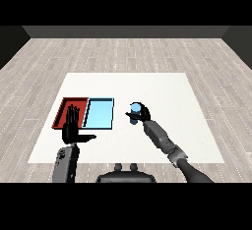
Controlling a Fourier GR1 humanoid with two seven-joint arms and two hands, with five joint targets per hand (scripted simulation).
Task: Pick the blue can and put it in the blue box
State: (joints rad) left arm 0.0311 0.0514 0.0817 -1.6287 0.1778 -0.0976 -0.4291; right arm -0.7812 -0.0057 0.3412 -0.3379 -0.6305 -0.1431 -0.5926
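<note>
Nearest me, my left hand is spread flat, hiding part of the red tray. My right hand curls round the blue can, partly covering it, right of the light blue tray.

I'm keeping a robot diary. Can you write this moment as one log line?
right hand: fingers curled round blue can | can: right of blue tray, not in it | left hand: open, in front of red tray

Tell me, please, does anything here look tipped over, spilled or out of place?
Nothing stands out. The red tray and light blue tray lie side by side. The right hand curls round the blue can, right of the trays. The left hand is open.
</note>
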